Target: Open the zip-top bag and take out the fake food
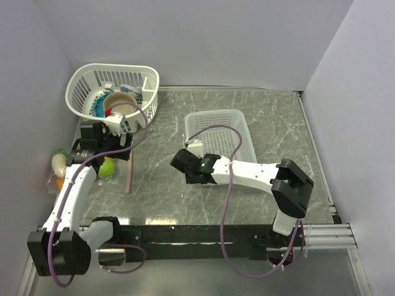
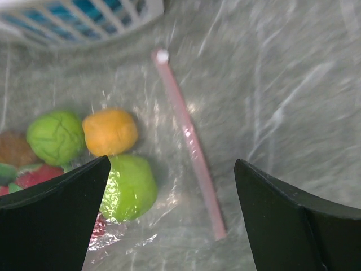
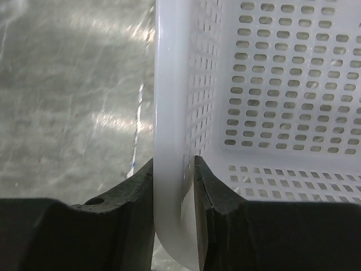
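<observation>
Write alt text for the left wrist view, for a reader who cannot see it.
The left gripper hangs wide open over a clear zip-top bag, whose pink zip strip runs diagonally between the black fingers. Left of the strip lies the fake food: two lime-green balls, an orange ball and red pieces. A white basket edges the top.

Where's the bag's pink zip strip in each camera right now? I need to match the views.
Top external: the pink zip strip lies left of centre, running near to far.
Left wrist: it crosses mid-frame diagonally, from upper left to lower right.
Right wrist: not in view; only the rectangular basket shows.
Shared landmark: the round basket, past the strip's far end.
</observation>
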### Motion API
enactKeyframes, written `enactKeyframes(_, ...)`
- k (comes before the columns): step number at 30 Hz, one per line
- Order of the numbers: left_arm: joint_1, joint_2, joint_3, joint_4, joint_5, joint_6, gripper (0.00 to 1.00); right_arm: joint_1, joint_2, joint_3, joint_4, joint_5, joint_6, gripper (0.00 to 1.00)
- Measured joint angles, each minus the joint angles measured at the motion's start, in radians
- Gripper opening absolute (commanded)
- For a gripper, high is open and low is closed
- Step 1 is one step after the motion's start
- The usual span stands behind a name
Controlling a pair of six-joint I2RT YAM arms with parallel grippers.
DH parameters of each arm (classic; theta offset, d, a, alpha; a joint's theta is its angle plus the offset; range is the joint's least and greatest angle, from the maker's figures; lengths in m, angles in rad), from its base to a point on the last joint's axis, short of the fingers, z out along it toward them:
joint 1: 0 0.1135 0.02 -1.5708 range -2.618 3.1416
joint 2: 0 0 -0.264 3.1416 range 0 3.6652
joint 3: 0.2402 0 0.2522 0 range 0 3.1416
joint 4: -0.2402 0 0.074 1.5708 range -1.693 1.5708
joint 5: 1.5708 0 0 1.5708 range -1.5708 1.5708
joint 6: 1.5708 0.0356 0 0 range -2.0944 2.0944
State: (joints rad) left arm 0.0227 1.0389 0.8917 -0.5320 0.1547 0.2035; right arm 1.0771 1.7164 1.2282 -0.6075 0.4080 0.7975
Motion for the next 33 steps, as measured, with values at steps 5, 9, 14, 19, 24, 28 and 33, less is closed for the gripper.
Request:
enactKeyframes(5,0.0,0.041,-0.135,0.064,-0.095,0.073,0.99,0.025,0.006,0.007,-0.024,-0.053,0.056,0.73)
enactKeyframes(9,0.0,0.04,-0.201,0.113,-0.169,0.117,0.99,0.025,-0.038,-0.013,-0.032,-0.038,0.077,0.83)
enactKeyframes(14,0.0,0.023,-0.229,0.174,-0.244,0.151,0.99,0.025,-0.195,-0.075,-0.021,0.016,0.076,0.85)
enactKeyframes(19,-0.006,0.034,-0.271,0.228,-0.267,0.159,0.99,0.025,-0.305,-0.083,0.025,0.065,0.056,0.85)
enactKeyframes(24,-0.039,0.136,-0.307,0.286,-0.294,0.166,0.99,0.025,-0.321,-0.085,0.055,0.082,0.036,0.85)
enactKeyframes(28,-0.086,0.216,-0.315,0.312,-0.31,0.168,0.99,0.025,-0.354,-0.109,0.085,0.085,0.021,0.85)
enactKeyframes(33,-0.144,0.283,-0.306,0.356,-0.328,0.152,0.61,0.025,-0.41,-0.143,0.11,0.089,0.016,0.85)
